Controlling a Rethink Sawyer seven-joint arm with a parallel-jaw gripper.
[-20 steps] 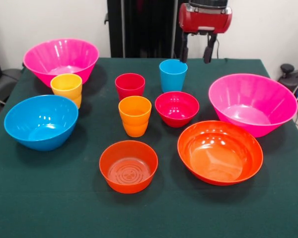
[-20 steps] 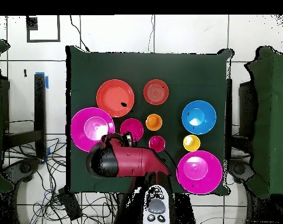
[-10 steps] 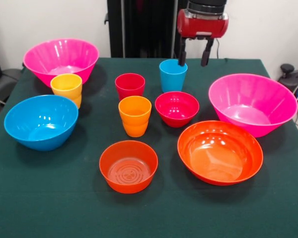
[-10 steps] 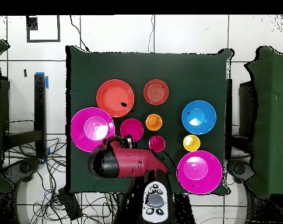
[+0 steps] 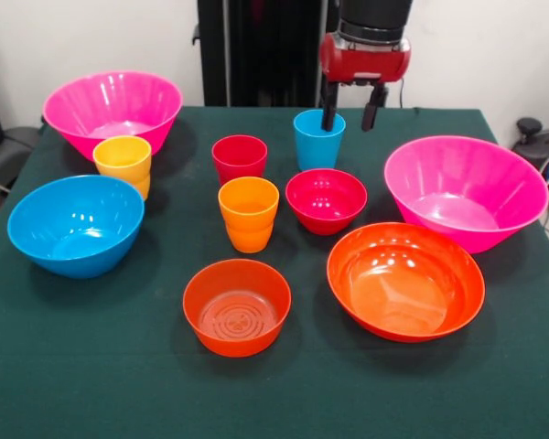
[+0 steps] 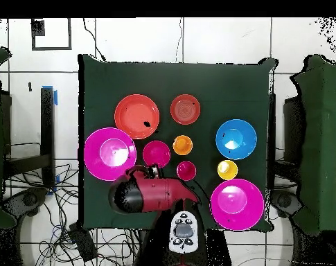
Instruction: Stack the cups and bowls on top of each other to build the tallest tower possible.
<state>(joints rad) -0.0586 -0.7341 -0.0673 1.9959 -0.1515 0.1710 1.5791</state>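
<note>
The hand (image 5: 349, 110) is hanging open over the blue cup (image 5: 317, 141), one finger at its rim. The red cup (image 5: 239, 158) is standing just beside the blue cup on the table (image 5: 91, 366).

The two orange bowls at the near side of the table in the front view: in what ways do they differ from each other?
The wide orange bowl is broader and shallower than the small orange bowl. The small orange bowl shows raised rings on its inside bottom; the wide orange bowl's bottom looks smooth. The wide orange bowl lies beside a pink bowl, the small one before the orange cup. Both are upright and empty.
</note>
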